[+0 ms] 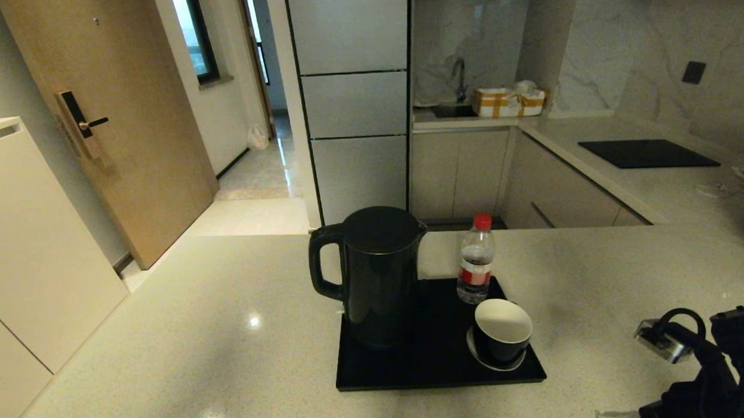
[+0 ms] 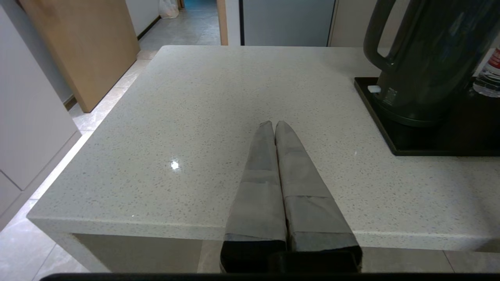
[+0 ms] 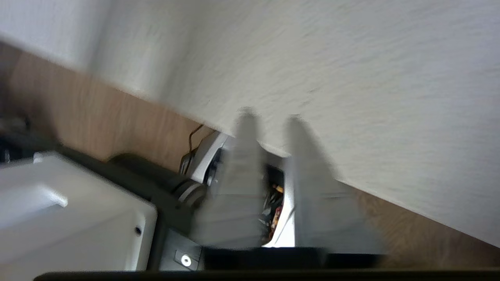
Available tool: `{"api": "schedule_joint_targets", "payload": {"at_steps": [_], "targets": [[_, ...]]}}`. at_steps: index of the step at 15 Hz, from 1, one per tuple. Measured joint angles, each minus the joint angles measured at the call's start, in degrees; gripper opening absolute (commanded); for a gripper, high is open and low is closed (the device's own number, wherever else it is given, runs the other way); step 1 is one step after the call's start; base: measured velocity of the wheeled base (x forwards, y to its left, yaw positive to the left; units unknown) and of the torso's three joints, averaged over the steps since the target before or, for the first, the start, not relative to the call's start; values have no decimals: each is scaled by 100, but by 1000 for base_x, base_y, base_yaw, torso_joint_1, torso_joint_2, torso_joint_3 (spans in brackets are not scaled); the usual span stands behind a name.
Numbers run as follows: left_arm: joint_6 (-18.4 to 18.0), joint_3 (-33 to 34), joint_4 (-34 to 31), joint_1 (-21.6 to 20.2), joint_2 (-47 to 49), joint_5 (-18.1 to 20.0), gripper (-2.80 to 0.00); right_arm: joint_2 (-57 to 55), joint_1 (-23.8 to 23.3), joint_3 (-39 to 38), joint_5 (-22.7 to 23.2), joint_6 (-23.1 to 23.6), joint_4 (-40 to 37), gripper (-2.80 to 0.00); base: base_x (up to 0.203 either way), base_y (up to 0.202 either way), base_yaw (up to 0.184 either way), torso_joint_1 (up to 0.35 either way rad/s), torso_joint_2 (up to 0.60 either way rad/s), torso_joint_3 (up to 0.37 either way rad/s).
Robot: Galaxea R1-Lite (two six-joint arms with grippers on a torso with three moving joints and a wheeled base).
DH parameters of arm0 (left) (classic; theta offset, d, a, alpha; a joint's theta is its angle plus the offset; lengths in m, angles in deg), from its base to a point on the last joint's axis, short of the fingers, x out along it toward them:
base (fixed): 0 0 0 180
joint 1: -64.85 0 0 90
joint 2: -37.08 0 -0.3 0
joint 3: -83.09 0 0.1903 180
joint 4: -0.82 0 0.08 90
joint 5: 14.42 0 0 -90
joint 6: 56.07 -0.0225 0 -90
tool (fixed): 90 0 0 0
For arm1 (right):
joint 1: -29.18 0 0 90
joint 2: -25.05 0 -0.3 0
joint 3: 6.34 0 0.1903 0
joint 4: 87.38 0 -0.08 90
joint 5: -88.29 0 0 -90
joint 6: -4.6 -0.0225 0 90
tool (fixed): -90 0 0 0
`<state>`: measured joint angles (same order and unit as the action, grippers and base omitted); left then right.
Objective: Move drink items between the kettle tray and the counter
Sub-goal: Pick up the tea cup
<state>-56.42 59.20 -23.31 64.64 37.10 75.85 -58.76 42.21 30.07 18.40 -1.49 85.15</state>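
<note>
Nearest, the right gripper [image 3: 269,117], narrowly parted and empty, hangs off the counter [image 1: 166,340] edge right of the kettle tray [image 1: 439,373]. The left gripper [image 2: 274,125], pressed closed, hovers left of the tray. On the tray, the cup [image 1: 503,331] fronts the bottle [image 1: 476,267]; a careless reach could topple the bottle against the kettle [image 1: 374,277].

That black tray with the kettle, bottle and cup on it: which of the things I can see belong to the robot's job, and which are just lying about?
Part of the job:
- kettle, on the tray
- bottle, on the tray
- cup, on the tray
- tray
- counter

Just lying about:
- saucer under the cup
- cooktop panel on the far worktop
- boxes by the sink
</note>
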Motion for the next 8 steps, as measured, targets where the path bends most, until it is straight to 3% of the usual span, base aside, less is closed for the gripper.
{"api": "schedule_joint_targets", "payload": {"at_steps": [3,8], "targets": [[-6,0,0,0,0,0,-280,-217,456,-537,-154,-203,1099,0,0,0,0,0,0,0],[-3,0,0,-1,0,0,-280,-714,579,-904,-520,-272,2099,0,0,0,0,0,0,0]]}}
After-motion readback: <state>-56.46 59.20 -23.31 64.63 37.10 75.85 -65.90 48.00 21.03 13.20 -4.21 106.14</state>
